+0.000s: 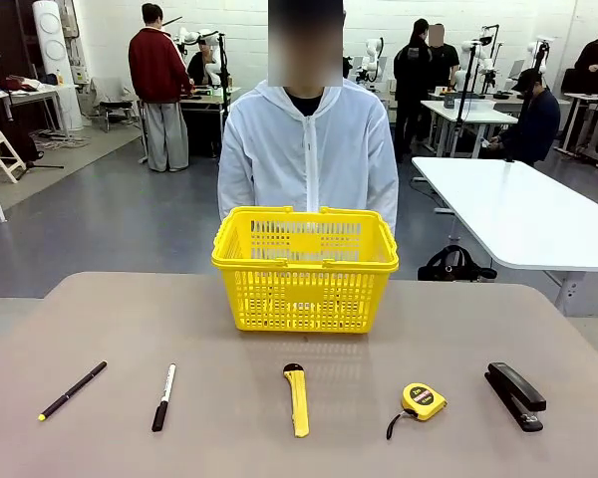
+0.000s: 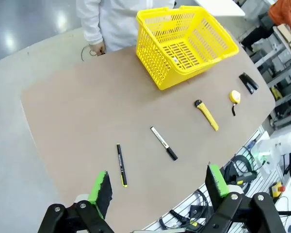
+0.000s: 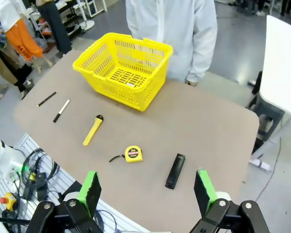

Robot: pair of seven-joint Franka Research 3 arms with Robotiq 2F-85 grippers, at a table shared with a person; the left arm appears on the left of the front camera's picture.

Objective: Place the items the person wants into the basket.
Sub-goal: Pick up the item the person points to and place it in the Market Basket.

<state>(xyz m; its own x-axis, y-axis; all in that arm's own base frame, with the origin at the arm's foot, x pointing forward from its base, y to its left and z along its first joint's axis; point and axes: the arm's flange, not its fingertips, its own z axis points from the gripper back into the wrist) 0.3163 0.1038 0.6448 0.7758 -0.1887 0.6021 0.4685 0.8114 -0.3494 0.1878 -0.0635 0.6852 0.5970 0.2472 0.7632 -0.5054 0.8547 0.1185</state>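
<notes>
Basket (image 1: 304,299) set toward the desk's (image 1: 130,329) far edge; pen (image 1: 72,390) and utility knife (image 1: 297,399) laid along the near edge, knife's black tip pointed at it across bare desk. Left gripper (image 2: 158,174) and right gripper (image 3: 147,177) held spread.

You had the tan table (image 1: 100,319) with the yellow basket (image 1: 304,299) sat mid-table, close to the far edge. Along the near edge you had a row, left corner to right: black pen (image 1: 72,390), white-and-black marker (image 1: 163,396), yellow utility knife (image 1: 297,400), yellow tape measure (image 1: 422,400), black stapler (image 1: 515,395). They were all spaced apart, none touching.
</notes>
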